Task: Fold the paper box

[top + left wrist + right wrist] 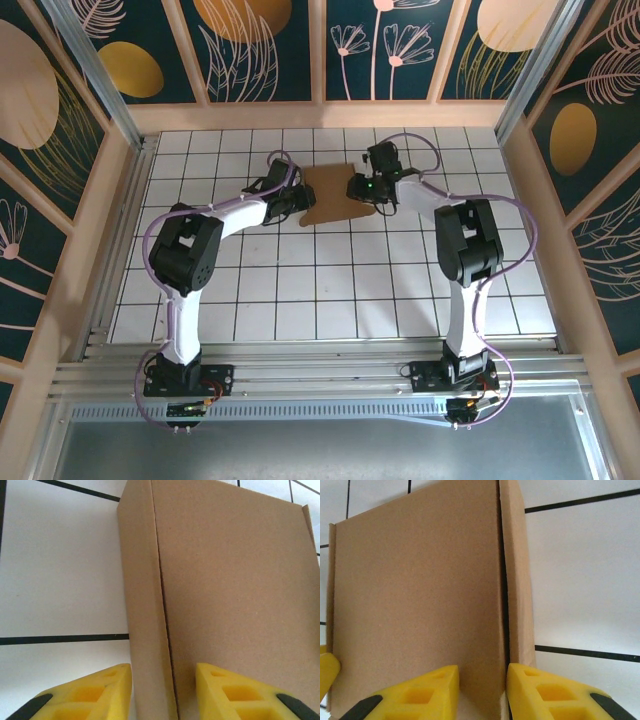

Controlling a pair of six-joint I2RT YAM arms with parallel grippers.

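Observation:
The paper box (330, 195) is a flat, square, brown cardboard box with its lid down, lying on the white tiles at the back middle. My left gripper (298, 203) is at its left edge and my right gripper (360, 190) at its right edge. In the left wrist view the box (235, 580) shows its side wall between the yellow fingers of the left gripper (164, 685). One finger is outside the wall and the other over the lid. The right gripper (482, 685) straddles the box (415, 590) the same way at the opposite side wall. Both sets of jaws stand partly apart.
The white tiled floor (330, 290) stretches wide in front of the box. Wooden-framed patterned walls (90, 200) close in the left, right and back. An aluminium rail (320, 385) with the arm bases runs along the near edge.

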